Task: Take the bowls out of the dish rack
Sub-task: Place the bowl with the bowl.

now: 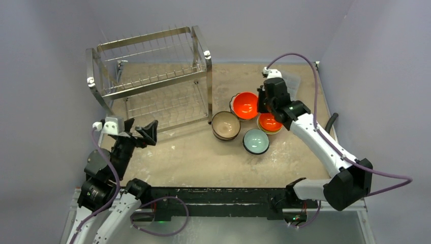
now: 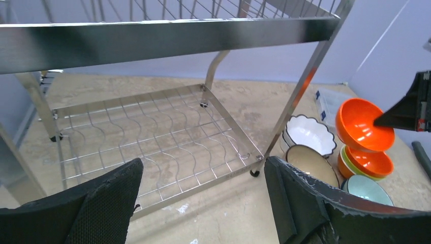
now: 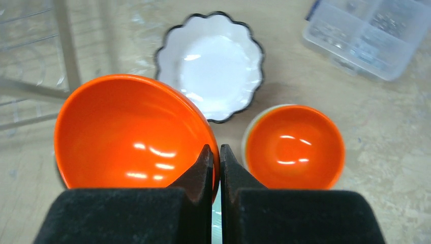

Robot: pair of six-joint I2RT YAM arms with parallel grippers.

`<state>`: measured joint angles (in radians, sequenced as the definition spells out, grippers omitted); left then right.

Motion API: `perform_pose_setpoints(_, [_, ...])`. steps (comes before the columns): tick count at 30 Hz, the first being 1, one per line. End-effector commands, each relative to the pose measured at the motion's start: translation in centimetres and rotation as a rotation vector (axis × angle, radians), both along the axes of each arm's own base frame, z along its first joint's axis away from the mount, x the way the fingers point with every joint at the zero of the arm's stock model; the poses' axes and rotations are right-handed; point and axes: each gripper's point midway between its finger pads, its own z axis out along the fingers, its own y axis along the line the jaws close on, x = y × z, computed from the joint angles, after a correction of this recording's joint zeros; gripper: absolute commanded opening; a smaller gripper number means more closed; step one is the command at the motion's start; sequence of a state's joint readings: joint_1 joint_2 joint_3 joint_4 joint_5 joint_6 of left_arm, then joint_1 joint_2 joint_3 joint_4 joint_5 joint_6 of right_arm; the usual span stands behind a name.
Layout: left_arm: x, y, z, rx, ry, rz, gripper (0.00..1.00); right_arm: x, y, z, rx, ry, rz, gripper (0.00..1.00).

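Note:
The dish rack [image 1: 152, 76] stands at the back left, and I see no bowls on its wire shelves [image 2: 152, 132]. My left gripper [image 1: 137, 133] hangs open in front of the lower shelf with nothing between its fingers [image 2: 117, 193]. My right gripper [image 3: 214, 150] is shut on the rim of an orange bowl [image 3: 132, 132], holding it tilted above a white scalloped bowl [image 3: 213, 66]. On the table nearby are a tan bowl [image 1: 226, 124], a teal bowl [image 1: 255, 141] and a second orange bowl [image 3: 294, 146] nested in a yellow-green one.
A clear plastic compartment box [image 3: 371, 35] lies at the back right, beyond the bowls. The bowls cluster just right of the rack's front right leg [image 2: 284, 122]. Grey walls close in the table on three sides.

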<state>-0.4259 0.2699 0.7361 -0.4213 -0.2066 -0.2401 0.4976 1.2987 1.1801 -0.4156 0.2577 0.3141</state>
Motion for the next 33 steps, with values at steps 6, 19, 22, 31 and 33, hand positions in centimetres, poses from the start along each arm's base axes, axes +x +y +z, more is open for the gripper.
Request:
perform_pose_setpoints(6, [-0.4,2.3,0.8,-0.011,-0.075,0.106,0.88,0.1,-7.6,-2.5,0.133,0.047,-0.229,0.0])
perform_pose_setpoints(19, [-1.0,4.2,0.7,-0.032,-0.085,0.194,0.88,-0.7,-12.5,-6.9,0.141,0.132,-0.341,0.0])
perform_pose_setpoints(22, [-1.0,4.2,0.6,-0.031,-0.083,0.197,0.88,-0.8,-12.4,-7.9,0.145,0.156,-0.332,0.0])
perform_pose_setpoints(31, [-1.0,4.3,0.5,-0.032,-0.079,0.204,0.88,-0.9,-12.7,-9.5,0.141,0.173,-0.341,0.06])
perform_pose_setpoints(33, [-1.1,4.3,0.5,-0.032,-0.079,0.204,0.88,-0.8,-12.7,-9.7,0.143,0.172,-0.343,0.09])
